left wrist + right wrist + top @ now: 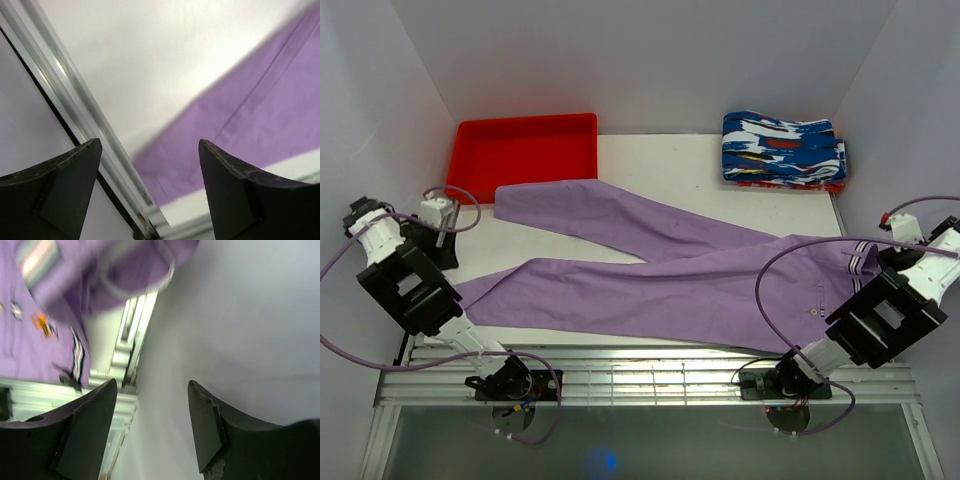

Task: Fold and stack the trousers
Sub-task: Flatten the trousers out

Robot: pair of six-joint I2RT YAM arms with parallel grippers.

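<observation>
The lilac trousers (660, 280) lie spread flat across the white table. Their waist (848, 262) is at the right, and the two legs run apart to the left and the far left. My left gripper (440, 212) hovers by the left wall, beyond the end of the nearer leg. In the left wrist view it (150, 142) is open and empty, with purple cloth (250, 125) below. My right gripper (900, 232) hangs just right of the waist. Its fingers (152, 382) stand open on nothing, and the striped waistband (40, 260) is at the upper left.
A red tray (528, 150) sits at the back left. A stack of blue-white-red folded garments (783, 150) rests at the back right. White walls close in both sides. A metal rail (640, 375) runs along the table's near edge.
</observation>
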